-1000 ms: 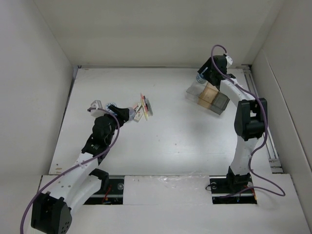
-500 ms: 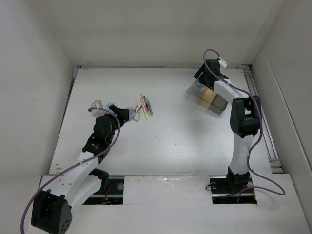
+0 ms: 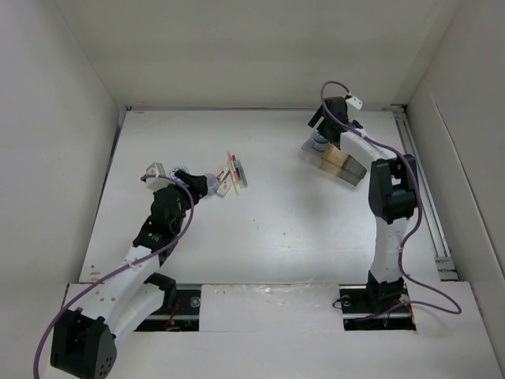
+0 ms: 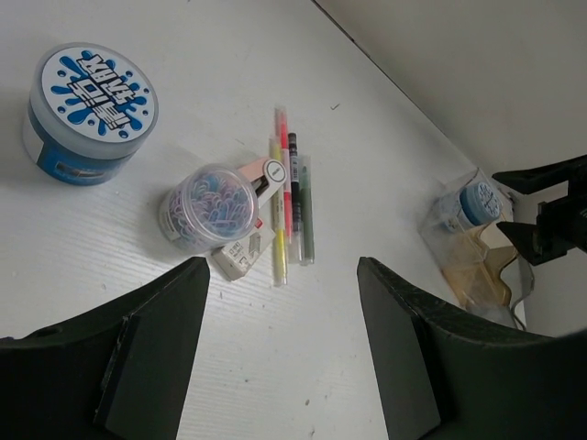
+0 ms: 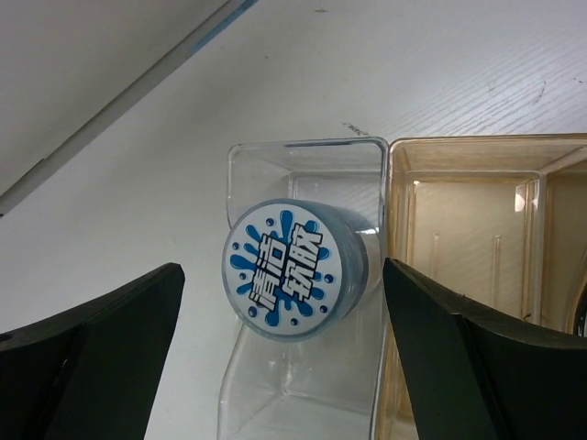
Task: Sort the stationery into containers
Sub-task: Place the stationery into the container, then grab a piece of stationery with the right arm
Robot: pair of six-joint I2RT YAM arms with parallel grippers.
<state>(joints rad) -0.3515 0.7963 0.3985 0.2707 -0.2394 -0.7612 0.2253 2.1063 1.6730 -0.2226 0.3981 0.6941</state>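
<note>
**Blue-lidded tub lies in the clear compartment, between wide-open right jaws that do not touch it.**

The blue-lidded tub (image 5: 295,272) looks like stiff, light plastic with a smooth and probably slippery wall, so I would take it across the round side, not by the lid. It perhaps leans a little; the view does not settle this. The clear compartment (image 5: 307,144) fits closely around it, leaving little room for the fingers of the right gripper (image 3: 322,136). The tan compartment (image 5: 477,139) lies under the right finger. The left gripper (image 4: 282,270) is open and empty. The thin sticks (image 4: 284,183) and the clip jar (image 4: 209,206) lie just ahead of its jaws. A second tub (image 4: 87,115) lies beyond its left finger, with bare table (image 4: 385,183) around.
</note>
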